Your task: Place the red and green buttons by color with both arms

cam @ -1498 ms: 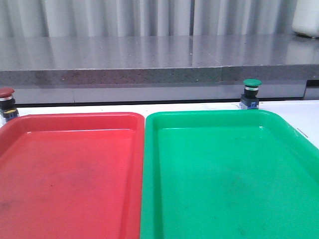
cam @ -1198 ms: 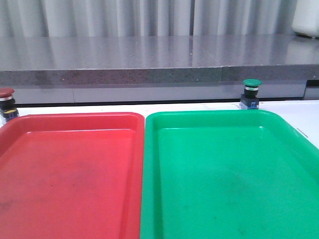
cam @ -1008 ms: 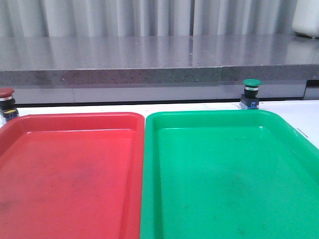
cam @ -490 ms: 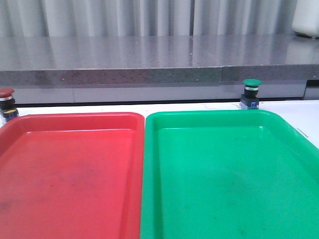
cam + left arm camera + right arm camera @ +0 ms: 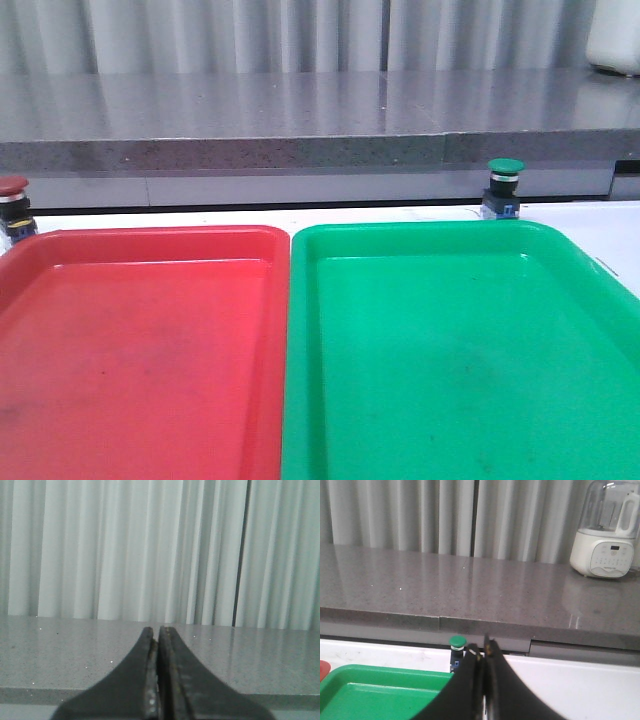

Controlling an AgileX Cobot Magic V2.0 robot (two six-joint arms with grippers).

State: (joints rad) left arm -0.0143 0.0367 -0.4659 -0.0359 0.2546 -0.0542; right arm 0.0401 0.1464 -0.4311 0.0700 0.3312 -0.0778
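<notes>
Red button point(image 5: 13, 205): upright on the white desk point(image 5: 620, 235), at the far left edge of the front view, just behind the far left corner of the red tray point(image 5: 150, 236). Dark-red mushroom cap over a silver collar and black body; lower part cut off by the tray rim and the frame edge. Contact with the rim not clear.

Green button point(image 5: 503, 188): upright on the desk just behind the far rim of the green tray point(image 5: 420, 230), toward that tray's right side. Dark-green cap, silver collar, black body, blue base. Seen also from the right wrist point(image 5: 457, 650), partly hidden by a fingertip, with the tray's far corner in front of it.

Trays side by side, long rims touching or nearly so along the middle; both floors bare and glossy, faintly scuffed. Narrow strip of desk between the tray rims and the grey stone counter point(image 5: 300, 110) behind; wider bare desk to the right of the green tray.

Left gripper point(image 5: 158, 680): fingers pressed together, holding nothing, raised and facing the counter and pleated curtain point(image 5: 125, 545).

Right gripper point(image 5: 484, 680): fingers closed tip to tip, nothing held, above the desk with the green button just beyond the tips. White blender point(image 5: 607, 530) on the counter, well apart.
</notes>
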